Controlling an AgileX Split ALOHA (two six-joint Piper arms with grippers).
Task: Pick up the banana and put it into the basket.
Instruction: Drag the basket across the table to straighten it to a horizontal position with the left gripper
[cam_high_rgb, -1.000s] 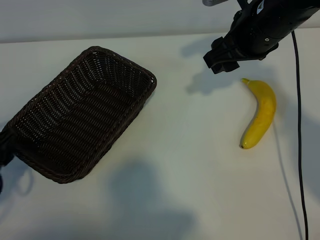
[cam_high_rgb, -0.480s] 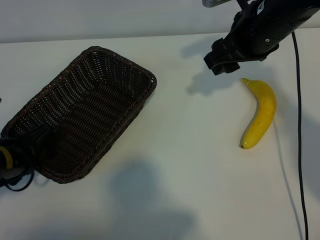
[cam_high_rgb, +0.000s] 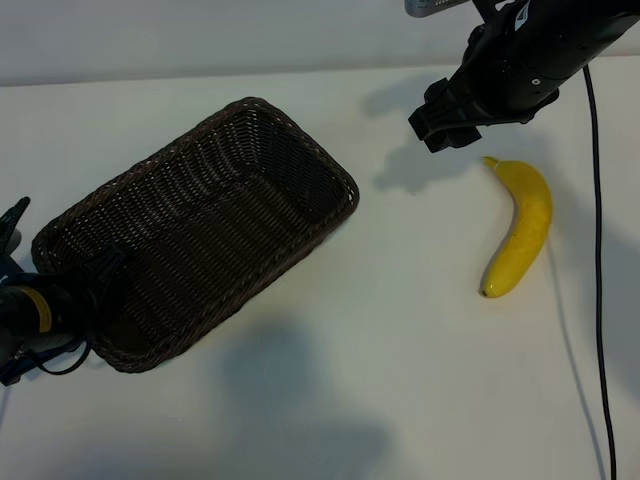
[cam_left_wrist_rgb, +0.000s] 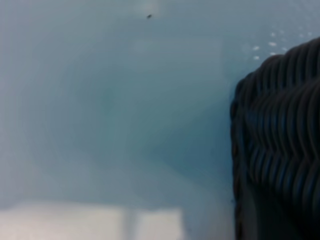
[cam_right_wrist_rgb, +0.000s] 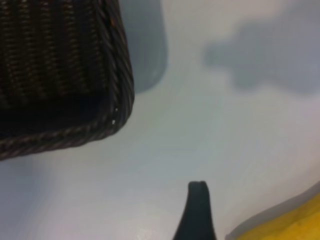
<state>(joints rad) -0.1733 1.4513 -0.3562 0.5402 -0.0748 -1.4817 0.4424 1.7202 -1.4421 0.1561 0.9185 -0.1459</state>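
The yellow banana lies on the white table at the right, its stem end pointing away; a sliver of the banana shows in the right wrist view. My right gripper hovers open just left of that stem end, holding nothing; one dark finger shows. The dark-brown wicker basket sits slanted at the left and is empty. My left gripper is at its near-left corner, shut on the rim. In the left wrist view the basket wall is seen close up at the right, beside bare table.
A black cable runs down the table's right side past the banana. Bare white tabletop lies between basket and banana. The table's far edge meets a pale wall at the top.
The left gripper came in at the basket's near-left corner and closed on its rim. The basket slid and turned to the right, toward the banana. The right arm held still.
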